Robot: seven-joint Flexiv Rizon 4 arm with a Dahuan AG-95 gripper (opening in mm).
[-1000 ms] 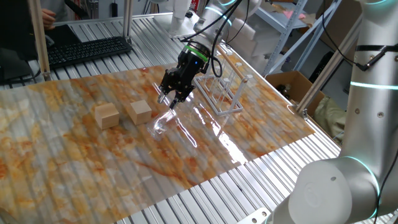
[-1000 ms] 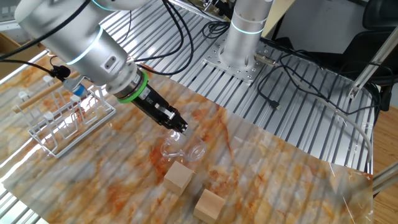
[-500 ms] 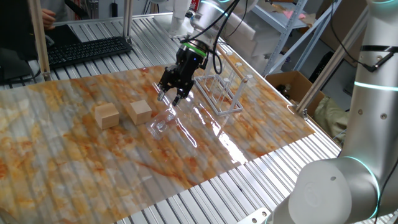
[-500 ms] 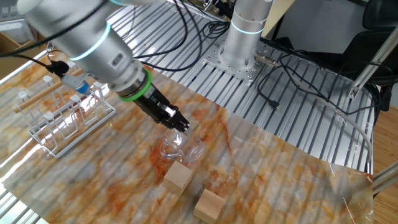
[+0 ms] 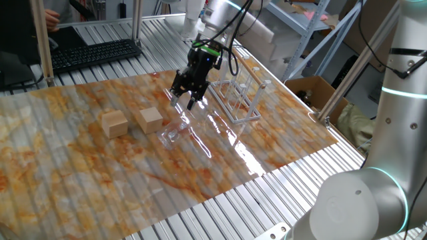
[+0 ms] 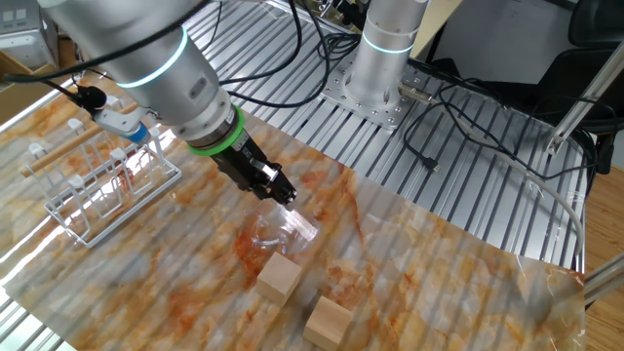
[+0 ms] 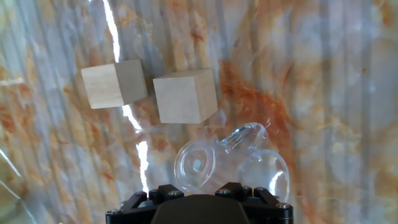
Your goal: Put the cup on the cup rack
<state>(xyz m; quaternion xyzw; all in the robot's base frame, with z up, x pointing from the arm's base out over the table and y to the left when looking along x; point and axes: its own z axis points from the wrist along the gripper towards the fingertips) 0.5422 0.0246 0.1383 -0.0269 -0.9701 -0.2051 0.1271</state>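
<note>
The clear cup lies on its side on the marbled table sheet, just right of two wooden cubes. It also shows in the other fixed view and in the hand view, below the cubes. My gripper hangs above the cup and apart from it, and it holds nothing. Its two fingers look spread. In the other fixed view the gripper is just above the cup. The cup rack of thin clear pegs stands to the right of the gripper. It stands at the far left in the other fixed view.
Two tan wooden cubes stand left of the cup, and show in the hand view. A keyboard lies at the back left. A cardboard box sits past the table's right edge.
My gripper has risen and moved back a little, away from the cup. The cup stays lying on the table.
</note>
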